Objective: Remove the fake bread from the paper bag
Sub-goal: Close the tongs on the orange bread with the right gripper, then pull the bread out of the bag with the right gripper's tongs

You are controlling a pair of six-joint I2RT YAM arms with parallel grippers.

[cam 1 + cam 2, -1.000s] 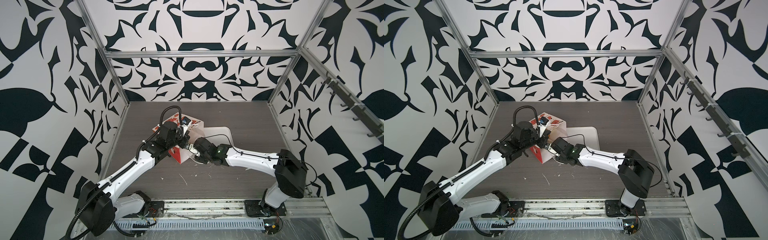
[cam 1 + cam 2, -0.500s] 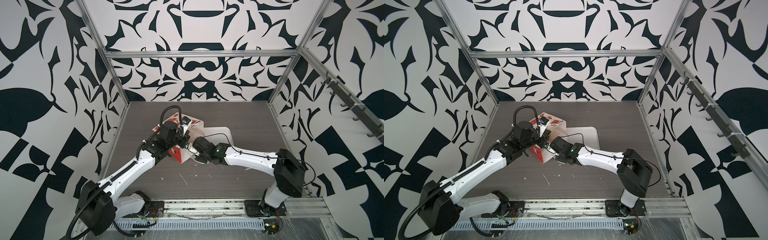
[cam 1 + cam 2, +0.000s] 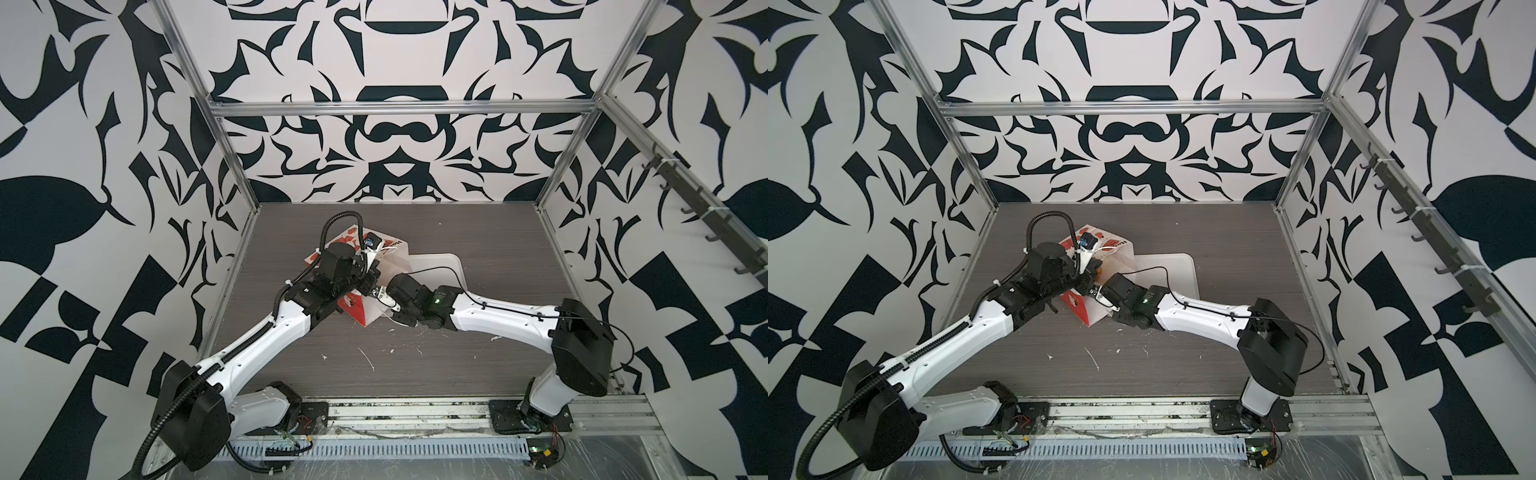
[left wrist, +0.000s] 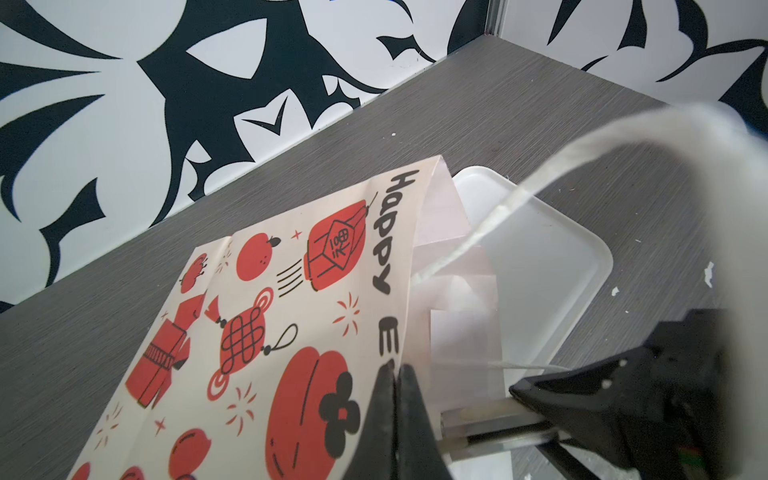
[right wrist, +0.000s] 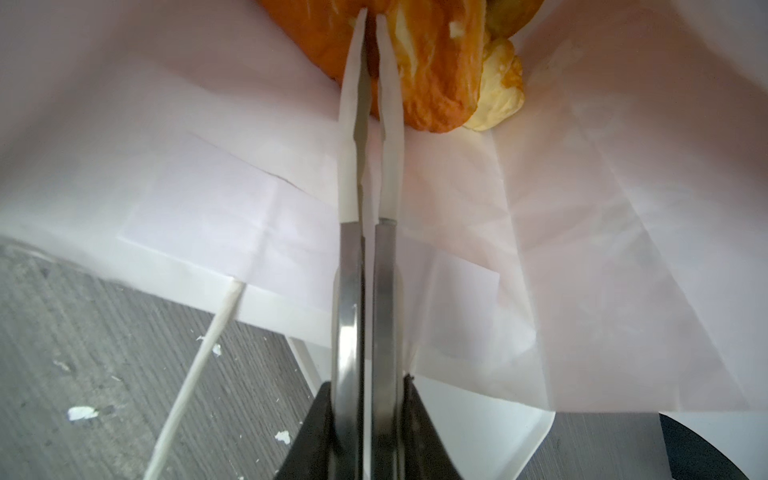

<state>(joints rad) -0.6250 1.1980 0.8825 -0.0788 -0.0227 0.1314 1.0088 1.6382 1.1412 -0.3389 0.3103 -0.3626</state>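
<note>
The paper bag [image 3: 353, 241] [image 3: 1100, 245] lies on its side on the grey table, with its mouth facing the white tray [image 3: 444, 266]. My left gripper [image 4: 395, 368] is shut on the rim of the bag's upper wall [image 4: 270, 311] and holds the mouth up. My right gripper [image 5: 370, 14] reaches deep inside the bag [image 5: 208, 145]. Its fingers are shut on an orange-brown piece of fake bread [image 5: 432, 83], with a yellow piece [image 5: 498, 91] beside it. In both top views the right fingertips are hidden inside the bag.
The tray [image 3: 1177, 266] [image 4: 540, 270] sits right behind the bag's mouth, under my right wrist. A white string handle [image 4: 623, 137] [image 5: 195, 365] hangs loose. Small white paper scraps [image 3: 368, 361] dot the table's front. Patterned walls close in three sides.
My right gripper's fingers have closed together on the bread and the arm has barely moved. The left gripper keeps holding the rim in place.
</note>
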